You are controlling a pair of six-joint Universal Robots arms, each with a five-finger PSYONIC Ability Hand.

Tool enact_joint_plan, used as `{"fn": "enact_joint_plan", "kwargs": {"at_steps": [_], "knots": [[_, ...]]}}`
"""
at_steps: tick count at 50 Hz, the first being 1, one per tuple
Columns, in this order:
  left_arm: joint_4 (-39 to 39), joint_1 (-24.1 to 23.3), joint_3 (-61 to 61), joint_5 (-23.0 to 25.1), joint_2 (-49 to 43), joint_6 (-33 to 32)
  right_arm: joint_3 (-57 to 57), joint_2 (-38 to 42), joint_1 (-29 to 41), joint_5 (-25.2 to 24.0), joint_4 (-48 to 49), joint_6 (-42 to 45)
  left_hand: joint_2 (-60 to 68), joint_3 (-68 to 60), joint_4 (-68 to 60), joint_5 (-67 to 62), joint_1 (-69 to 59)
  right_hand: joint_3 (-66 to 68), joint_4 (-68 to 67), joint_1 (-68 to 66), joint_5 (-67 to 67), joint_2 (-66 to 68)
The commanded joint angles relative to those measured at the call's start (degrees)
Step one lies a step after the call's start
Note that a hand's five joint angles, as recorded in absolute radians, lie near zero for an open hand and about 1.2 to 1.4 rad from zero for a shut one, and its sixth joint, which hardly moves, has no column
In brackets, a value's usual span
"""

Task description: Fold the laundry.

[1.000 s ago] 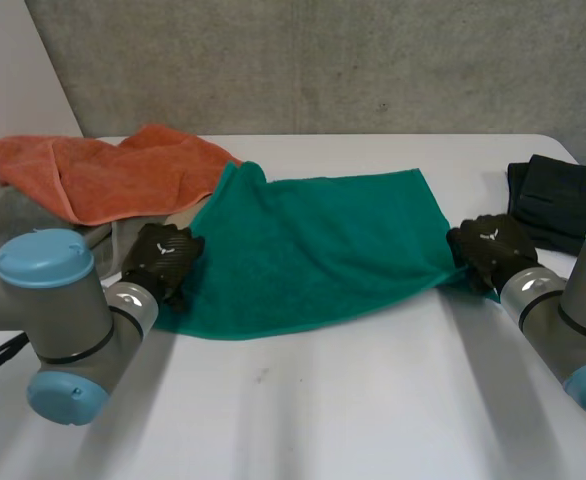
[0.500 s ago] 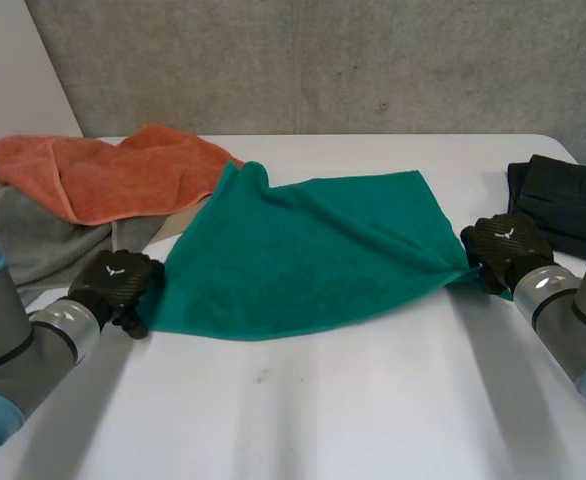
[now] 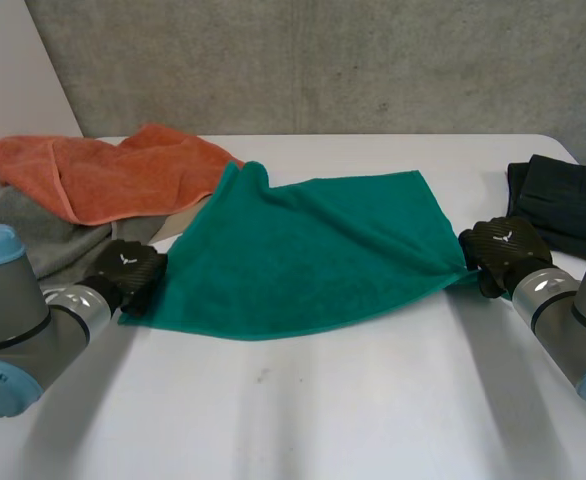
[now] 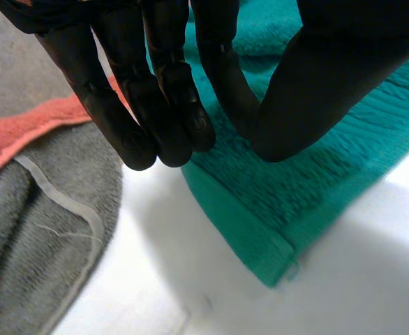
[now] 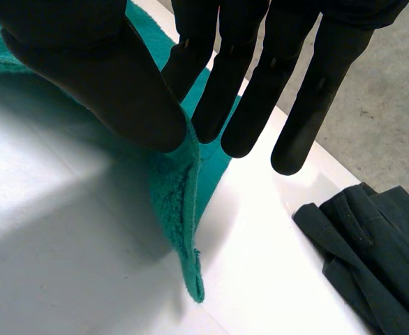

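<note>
A green towel (image 3: 313, 250) lies spread over the middle of the white table (image 3: 323, 410), a little rumpled at its far left corner. My left hand (image 3: 128, 270) is at the towel's near left corner. In the left wrist view this hand (image 4: 316, 84) pinches the green towel (image 4: 260, 209) between thumb and fingers, just in from the corner. My right hand (image 3: 503, 248) is at the near right corner. In the right wrist view that hand (image 5: 107, 77) pinches the towel's edge (image 5: 183, 188), which stands lifted off the table.
An orange towel (image 3: 113, 170) lies on a grey towel (image 3: 43, 235) at the back left, close to my left hand. A dark folded garment (image 3: 563, 200) sits at the right edge, beside my right hand. A concrete wall stands behind the table.
My left hand swung out to the left, came back to the towel's near left corner and closed on it. That corner now lies drawn out leftward. The right hand has barely shifted.
</note>
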State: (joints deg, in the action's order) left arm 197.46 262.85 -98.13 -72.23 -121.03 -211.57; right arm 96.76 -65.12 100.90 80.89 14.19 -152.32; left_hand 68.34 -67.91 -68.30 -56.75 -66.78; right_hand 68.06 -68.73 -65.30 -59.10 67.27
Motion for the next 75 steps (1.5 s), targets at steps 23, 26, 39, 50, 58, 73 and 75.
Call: {"fn": "enact_joint_plan", "kwargs": {"at_steps": [23, 26, 39, 50, 58, 73, 75], "knots": [[-12.7, 3.4, -3.7, 7.1, 6.1, -4.6, -5.2, -4.0, -2.2, 0.8, -17.5, 2.8, -33.6, 33.1, 33.5, 32.0, 32.0, 11.9, -11.3, -14.7, -10.9, 12.7], [-12.7, 3.2, -2.3, 6.1, 4.0, -5.5, -6.1, -2.5, -2.1, 2.9, -17.2, 0.2, -36.9, 36.5, 36.9, 35.3, 35.4, 11.9, -11.3, -14.7, -10.9, 12.7], [-10.4, 1.5, 4.0, 4.7, -1.5, -5.3, -7.4, 0.3, -1.9, 3.0, -16.8, -1.3, -29.0, 28.6, 29.0, 27.5, 27.5, 11.9, -11.3, -14.7, -10.9, 12.7], [-8.1, 0.3, 7.1, 3.2, -3.5, -4.8, -7.0, 0.6, -1.4, 3.0, -16.7, -1.3, -17.3, 16.8, 17.2, 15.7, 15.7, 11.9, -11.3, -14.7, -10.9, 12.7], [-7.9, -0.5, 9.3, 2.5, -5.2, -5.1, -6.8, 0.5, -1.3, 2.8, -16.7, -1.3, -17.4, 17.0, 17.4, 15.8, 15.9, 11.9, -11.3, -14.7, -10.9, 12.7], [-7.8, -1.9, 12.5, 1.0, -5.9, -5.5, -6.6, -0.4, -1.5, 2.5, -17.0, -1.6, 11.7, -12.1, -11.7, -13.2, -13.2, 11.9, -11.3, -14.7, -10.9, 12.7], [-7.8, -1.8, 12.2, 0.8, -4.1, -5.3, -6.5, -0.9, -1.7, 2.5, -17.1, -1.6, 11.7, -12.1, -11.7, -13.2, -13.2, 11.9, -11.3, -14.7, -10.9, 12.7]]}}
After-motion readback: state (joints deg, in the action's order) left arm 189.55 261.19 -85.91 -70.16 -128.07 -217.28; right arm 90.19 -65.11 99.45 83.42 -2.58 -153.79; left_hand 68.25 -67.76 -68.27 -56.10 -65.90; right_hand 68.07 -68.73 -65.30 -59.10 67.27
